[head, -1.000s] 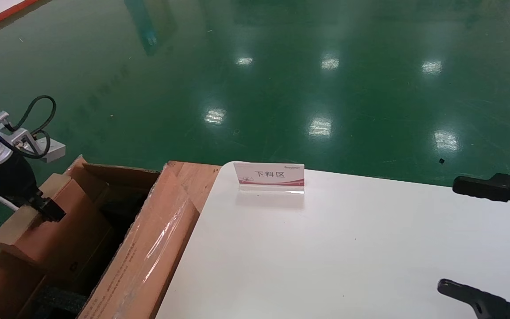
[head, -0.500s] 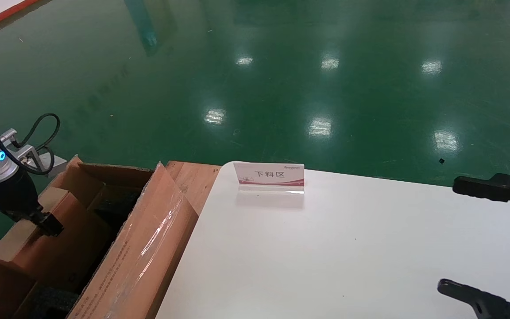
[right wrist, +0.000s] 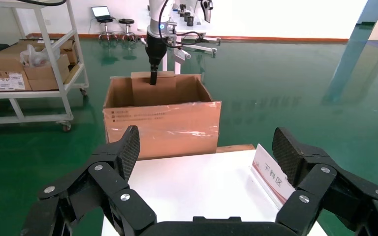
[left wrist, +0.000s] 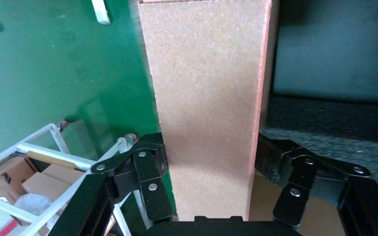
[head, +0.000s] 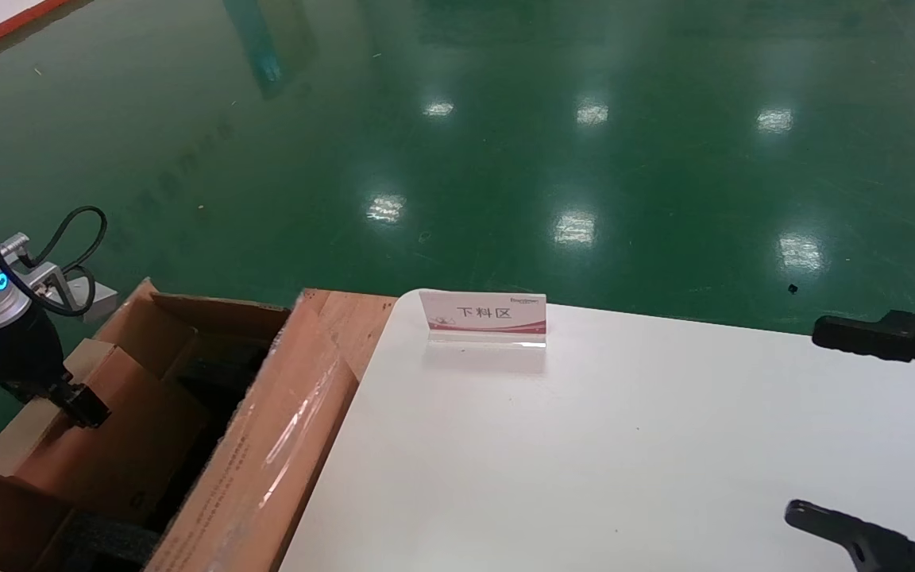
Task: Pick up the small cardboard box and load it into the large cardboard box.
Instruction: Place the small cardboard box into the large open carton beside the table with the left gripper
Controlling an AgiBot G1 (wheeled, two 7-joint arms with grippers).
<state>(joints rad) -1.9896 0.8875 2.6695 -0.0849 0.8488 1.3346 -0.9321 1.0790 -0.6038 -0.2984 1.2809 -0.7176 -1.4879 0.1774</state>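
we see our left hand point(head: 80, 403) clamped on the small box point(head: 100, 429), holding it tilted and partly down inside the carton point(head: 267, 445) beside the counter point(head: 624, 445). our right hand point(right wrist: 204, 162) hangs wide open over the counter.

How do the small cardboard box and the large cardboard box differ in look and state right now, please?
The small cardboard box is plain, closed and orange-brown; the large cardboard box is a much bigger open carton with raised flaps, glossy tape and print on one flap. The small one is gripped by the left gripper and hangs tilted, partly inside; the large one stands beside the white table, dark foam inside. Both are brown cardboard.
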